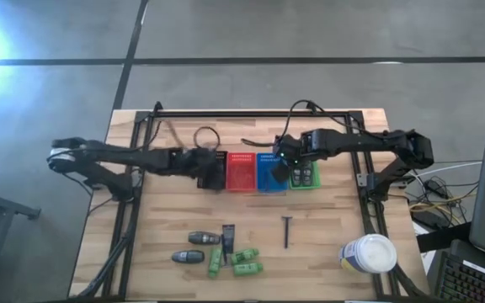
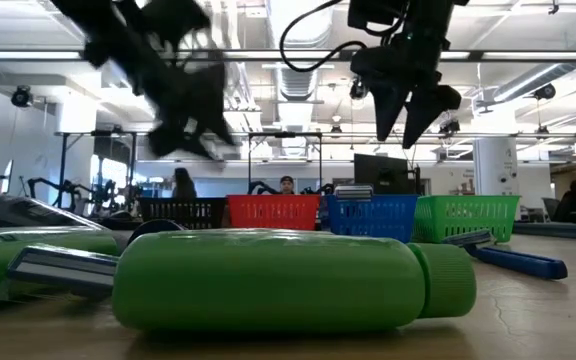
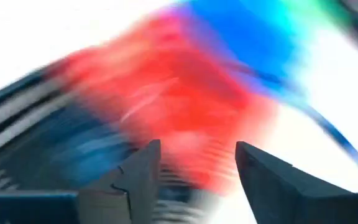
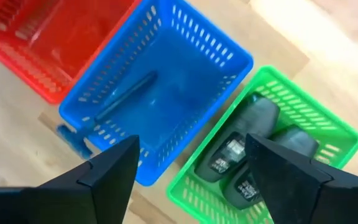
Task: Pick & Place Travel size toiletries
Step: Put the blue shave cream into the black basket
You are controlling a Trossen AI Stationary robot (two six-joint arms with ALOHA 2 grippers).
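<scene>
while open, right claw hovers.

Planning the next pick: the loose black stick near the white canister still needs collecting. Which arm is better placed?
Probably right. The black stick lies on the right arm's side, and the right gripper hangs open and empty over the blue basket. The left gripper is farther away.

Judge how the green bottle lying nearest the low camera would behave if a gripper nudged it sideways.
The green bottle lies on its side and looks cylindrical, so it would probably roll. Its smooth skin may slip between fingers. Small and plastic-looking, it is likely light and stiff.
</scene>
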